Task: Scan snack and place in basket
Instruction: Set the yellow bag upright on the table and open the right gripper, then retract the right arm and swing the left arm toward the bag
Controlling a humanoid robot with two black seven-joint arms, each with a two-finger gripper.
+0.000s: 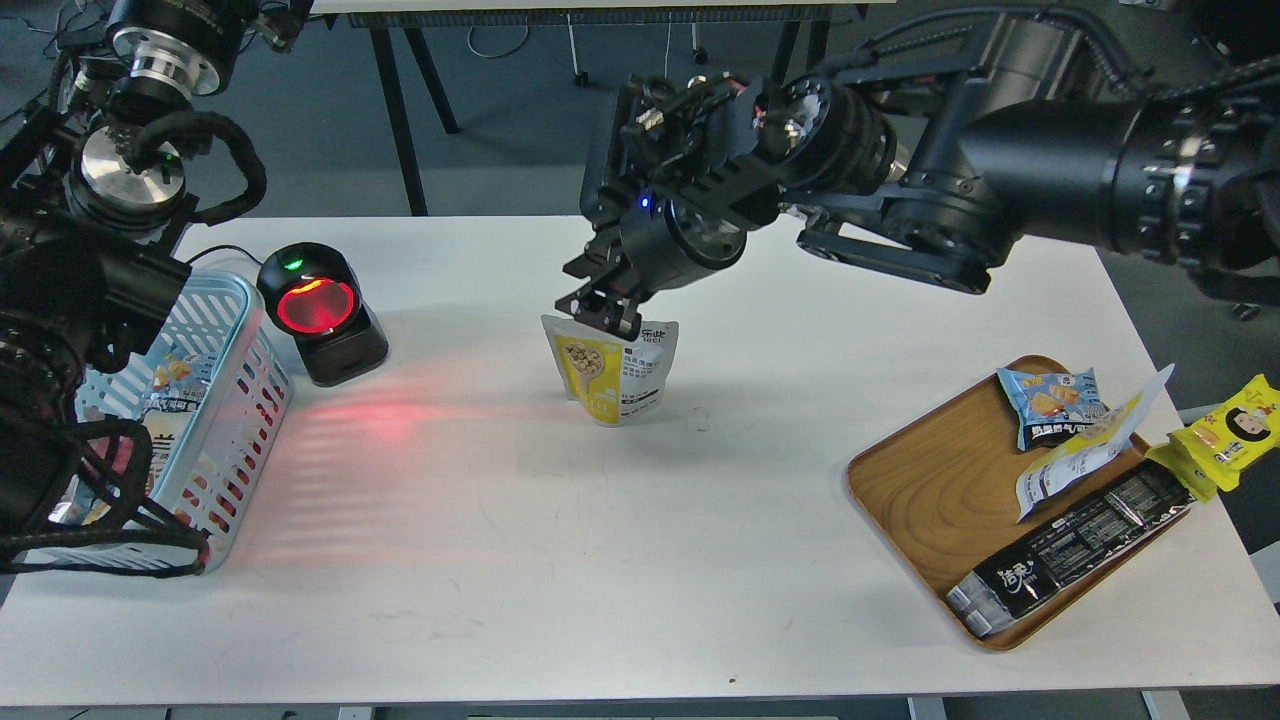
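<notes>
The snack (612,372), a yellow and white pouch with tan balls pictured on it, stands upright on the white table near its middle, front toward me. My right gripper (600,308) hangs right at the pouch's top edge, its fingers apart, and the pouch rests on the table on its own. The light blue basket (240,400) stands at the table's left edge with several packets inside, partly hidden by my left arm. My left gripper is out of view; only the arm's thick joints show at the left.
A black scanner (320,312) with a glowing red window stands right of the basket and casts red light on the table. A wooden tray (925,480) at the right holds a blue packet (1050,402), a white pouch (1090,450) and a long black pack (1070,540). A yellow packet (1230,430) lies off its edge.
</notes>
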